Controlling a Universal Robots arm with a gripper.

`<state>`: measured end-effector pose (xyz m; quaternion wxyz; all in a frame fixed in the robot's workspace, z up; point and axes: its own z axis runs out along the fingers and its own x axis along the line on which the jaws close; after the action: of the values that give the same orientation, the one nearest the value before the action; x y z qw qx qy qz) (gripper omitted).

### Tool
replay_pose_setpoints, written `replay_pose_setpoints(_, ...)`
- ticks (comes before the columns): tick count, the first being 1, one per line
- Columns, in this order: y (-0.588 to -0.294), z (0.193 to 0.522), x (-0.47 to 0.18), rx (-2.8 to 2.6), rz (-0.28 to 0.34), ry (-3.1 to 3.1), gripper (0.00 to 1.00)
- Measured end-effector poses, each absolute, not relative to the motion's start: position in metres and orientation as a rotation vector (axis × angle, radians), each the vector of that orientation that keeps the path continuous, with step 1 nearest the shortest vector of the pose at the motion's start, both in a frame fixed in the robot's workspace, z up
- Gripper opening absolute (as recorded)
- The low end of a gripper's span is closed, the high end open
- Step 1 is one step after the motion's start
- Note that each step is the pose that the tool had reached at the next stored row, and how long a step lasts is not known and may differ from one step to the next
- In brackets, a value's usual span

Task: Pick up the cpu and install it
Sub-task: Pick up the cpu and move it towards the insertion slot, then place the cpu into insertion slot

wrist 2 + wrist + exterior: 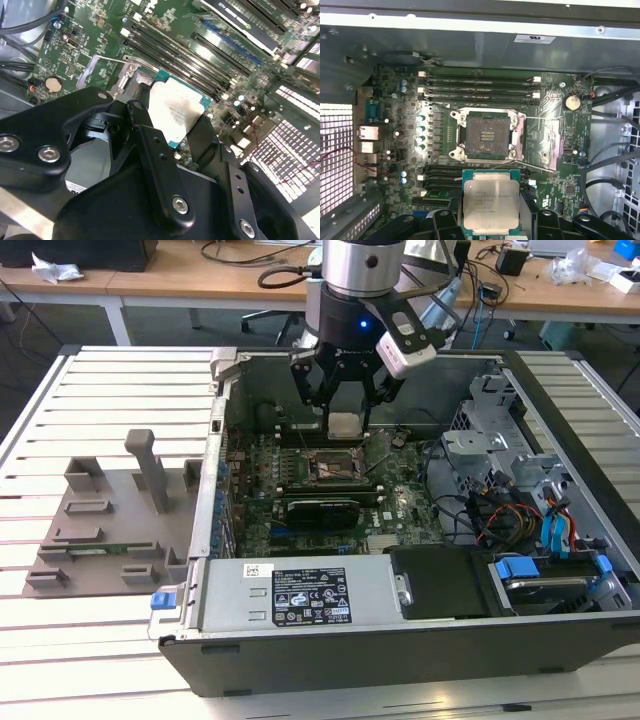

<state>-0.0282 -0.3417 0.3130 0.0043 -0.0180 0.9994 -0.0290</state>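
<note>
The cpu (pixel 343 424), a small flat square chip with a pale silver top and green edge, hangs in my gripper (pixel 345 418) above the motherboard inside the open computer case (pixel 400 650). In both wrist views the fingers (pixel 205 135) are shut on the cpu (pixel 177 111) (pixel 491 201) from two sides. The dark metal-framed socket (pixel 486 136) lies open on the board, its frame swung back, a short way from the held chip. In the exterior view the socket (pixel 331 466) sits just below and in front of the gripper.
Black memory slots (pixel 480 85) run on both sides of the socket. A graphics card (pixel 322 510) lies across the board in front. Cables and blue drive brackets (pixel 555 540) fill the exterior view's right. A grey fixture tray (pixel 110 520) lies outside the case on the exterior view's left.
</note>
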Motion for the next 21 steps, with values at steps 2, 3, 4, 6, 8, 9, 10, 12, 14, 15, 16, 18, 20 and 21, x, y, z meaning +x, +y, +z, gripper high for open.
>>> replay_pose_setpoints(2, -0.341, 0.311, -0.025, -0.056, -0.091, 3.132, 0.55)
replay_pose_setpoints(3, -0.341, 0.310, -0.024, -0.056, -0.091, 3.132, 0.55)
replay_pose_setpoints(4, -0.340, 0.307, -0.023, -0.056, -0.091, 3.132, 0.55)
replay_pose_setpoints(6, -0.338, 0.302, -0.023, -0.056, -0.091, 3.133, 0.55)
replay_pose_setpoints(8, -0.337, 0.298, -0.023, -0.056, -0.091, 3.133, 0.55)
replay_pose_setpoints(9, -0.337, 0.297, -0.023, -0.056, -0.091, 3.133, 0.55)
replay_pose_setpoints(10, -0.336, 0.295, -0.022, -0.057, -0.091, 3.133, 0.55)
replay_pose_setpoints(12, -0.336, 0.295, -0.022, -0.056, -0.092, 3.133, 0.55)
replay_pose_setpoints(14, -0.336, 0.295, -0.022, -0.056, -0.091, 3.133, 0.55)
replay_pose_setpoints(15, -0.336, 0.295, -0.022, -0.056, -0.091, 3.133, 0.55)
replay_pose_setpoints(16, -0.336, 0.295, -0.022, -0.056, -0.091, 3.133, 0.55)
replay_pose_setpoints(18, -0.336, 0.295, -0.022, -0.056, -0.091, 3.133, 0.55)
replay_pose_setpoints(20, -0.336, 0.295, -0.022, -0.056, -0.091, 3.133, 0.55)
replay_pose_setpoints(21, -0.336, 0.295, -0.022, -0.056, -0.091, 3.133, 0.55)
